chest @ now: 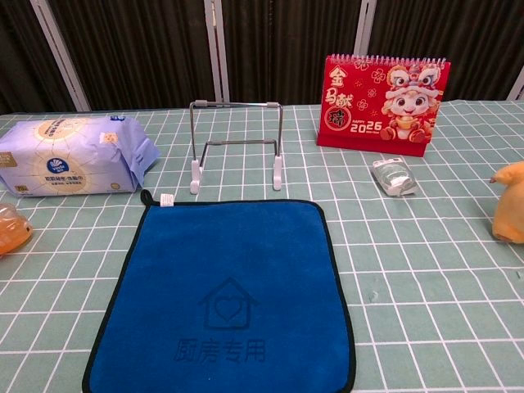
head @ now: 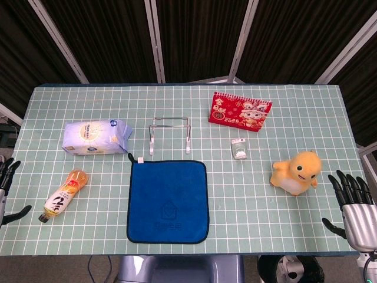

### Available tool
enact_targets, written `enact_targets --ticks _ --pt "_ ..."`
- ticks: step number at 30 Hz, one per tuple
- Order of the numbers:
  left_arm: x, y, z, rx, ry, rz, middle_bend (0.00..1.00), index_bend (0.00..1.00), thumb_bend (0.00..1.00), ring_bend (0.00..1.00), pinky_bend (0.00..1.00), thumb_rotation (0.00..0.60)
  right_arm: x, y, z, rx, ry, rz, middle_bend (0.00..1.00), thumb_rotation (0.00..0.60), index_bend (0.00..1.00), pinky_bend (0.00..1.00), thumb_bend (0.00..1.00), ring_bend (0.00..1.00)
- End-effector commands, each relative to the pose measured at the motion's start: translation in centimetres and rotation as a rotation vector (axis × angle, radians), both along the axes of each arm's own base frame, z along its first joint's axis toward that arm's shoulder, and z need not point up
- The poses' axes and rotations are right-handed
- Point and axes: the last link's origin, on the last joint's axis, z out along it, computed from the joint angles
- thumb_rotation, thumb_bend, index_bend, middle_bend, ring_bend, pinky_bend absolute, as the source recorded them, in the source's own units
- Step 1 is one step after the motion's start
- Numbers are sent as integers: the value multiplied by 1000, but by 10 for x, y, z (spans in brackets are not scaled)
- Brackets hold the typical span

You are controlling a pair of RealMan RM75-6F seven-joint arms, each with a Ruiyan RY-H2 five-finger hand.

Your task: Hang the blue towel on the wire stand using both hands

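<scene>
— Where is the blue towel [head: 168, 201] lying?

— Flat on the table [head: 247, 218], near the front edge, in the middle. It is a square of soft, plush cloth with a dark bound hem, a small white tag and loop at its far left corner, and a house outline pressed into the pile.

— And the wire stand [head: 169, 134]?

— Just beyond the towel's far edge, upright, apart from it. Thin bent metal rod, a rectangular frame with pale feet.

— What are your hands doing?

— My right hand [head: 355, 207] is at the near right corner of the table, its dark fingers spread and pointing away, holding nothing. My left hand [head: 7, 187] shows only at the left edge of the head view; the fingers I can see are apart and hold nothing.

— What else is on the checked green mat?

— A crinkly pale blue packet of wipes [head: 96, 137] far left, a plastic bottle [head: 65, 195] of amber liquid lying on its side near left, a red desk calendar [head: 239, 111] standing far right, a small clear container [head: 238, 148] near it, and a rounded yellow toy [head: 297, 172] to the right.
</scene>
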Motion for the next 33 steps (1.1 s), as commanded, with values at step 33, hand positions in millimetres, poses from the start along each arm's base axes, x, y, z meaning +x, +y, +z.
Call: enact_targets --ticks 33 --pt "-13 20 -20 14 97 100 0 0 0 0 0 600 123 -150 -169 694 116 544 2 600 56 0 29 0"
